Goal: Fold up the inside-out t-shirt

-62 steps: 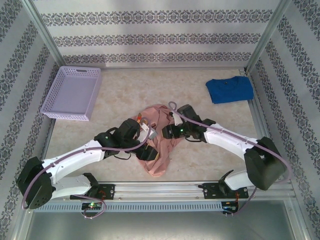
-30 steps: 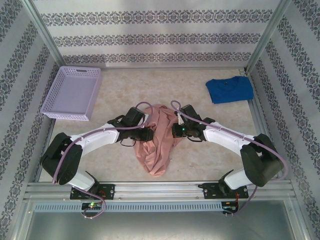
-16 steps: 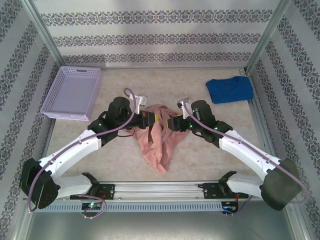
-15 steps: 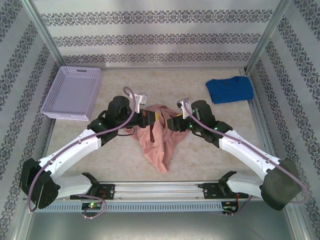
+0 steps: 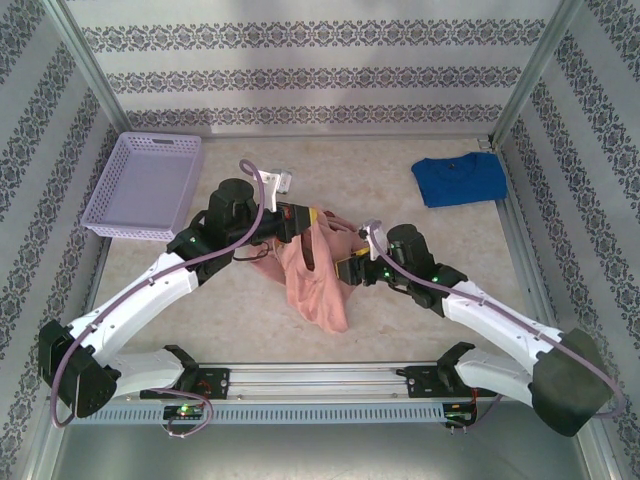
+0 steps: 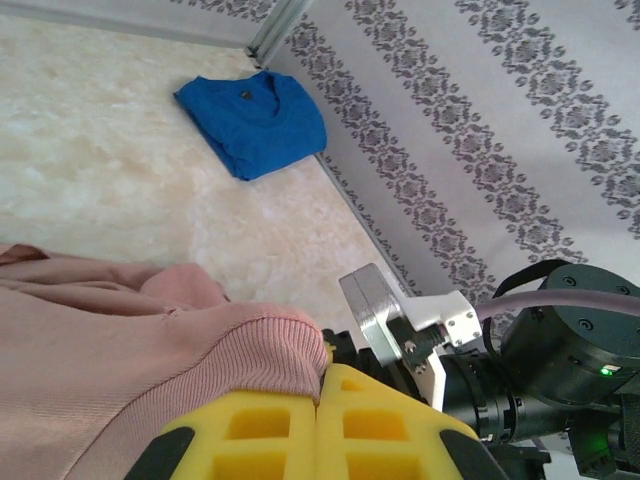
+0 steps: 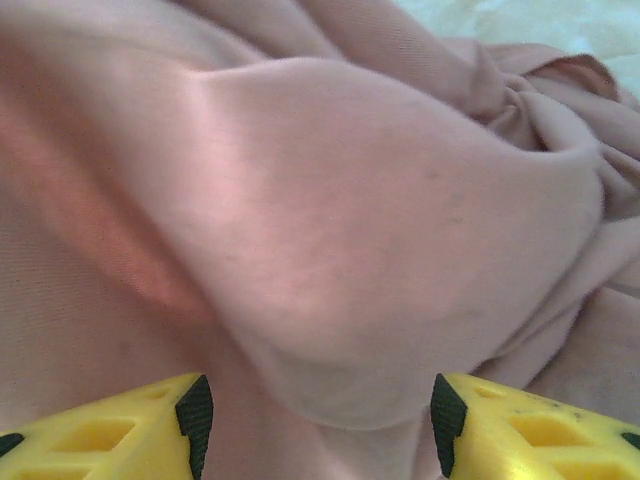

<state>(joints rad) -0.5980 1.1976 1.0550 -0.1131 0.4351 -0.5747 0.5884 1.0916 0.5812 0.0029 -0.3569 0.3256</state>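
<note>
The inside-out t-shirt is salmon pink and bunched at the middle of the table. Its upper edge is lifted and the rest hangs down toward the near side. My left gripper is shut on that upper edge. In the left wrist view the yellow fingers pinch a ribbed hem of the t-shirt. My right gripper sits open at the shirt's right side. In the right wrist view its gripper has jaws standing wide apart, with a bulge of the pink t-shirt just ahead of them.
A lilac basket stands at the far left. A folded bright blue t-shirt lies at the far right, also seen in the left wrist view. Patterned walls close three sides. A metal rail runs along the near edge.
The right gripper has opened a little wider and risen slightly at the shirt's right side. The left gripper, now fully shut, has carried its edge of the shirt up and away.
</note>
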